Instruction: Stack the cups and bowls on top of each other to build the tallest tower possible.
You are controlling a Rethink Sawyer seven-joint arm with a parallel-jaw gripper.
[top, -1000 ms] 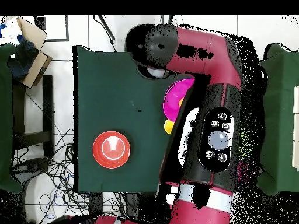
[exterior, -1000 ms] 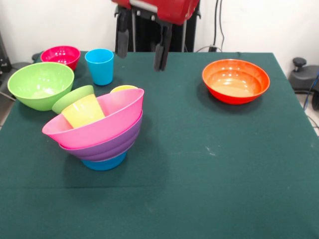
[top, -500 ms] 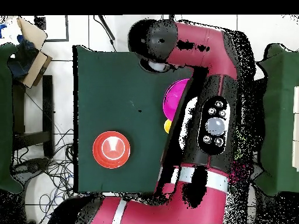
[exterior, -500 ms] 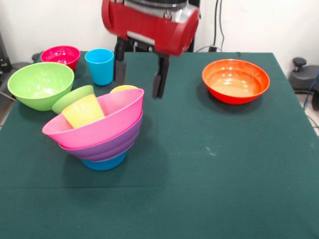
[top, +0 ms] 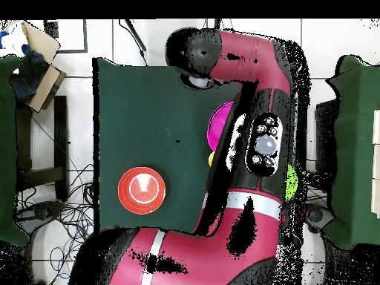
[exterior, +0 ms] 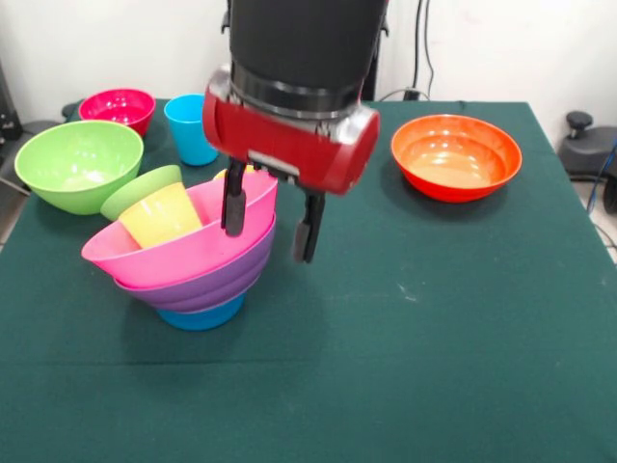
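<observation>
Now: red-black Sawyer gripper (exterior: 269,229), jaws spread, hovers above and in front of big glossy pink plastic bowl (exterior: 198,241); pinch rim squarely, lift level.

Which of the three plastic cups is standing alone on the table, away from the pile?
The sky blue plastic cup. It stands upright on the green tablecloth, while the pale yellow cup sits in the big pink bowl and the orange-yellow cup is behind it.

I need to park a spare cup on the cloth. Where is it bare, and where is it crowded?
Bare: the near strip of the table in front of the tower, and the middle between the gripper and the orange bowl. Crowded: the corner holding the lime bowl, red bowl and blue cup.
</observation>
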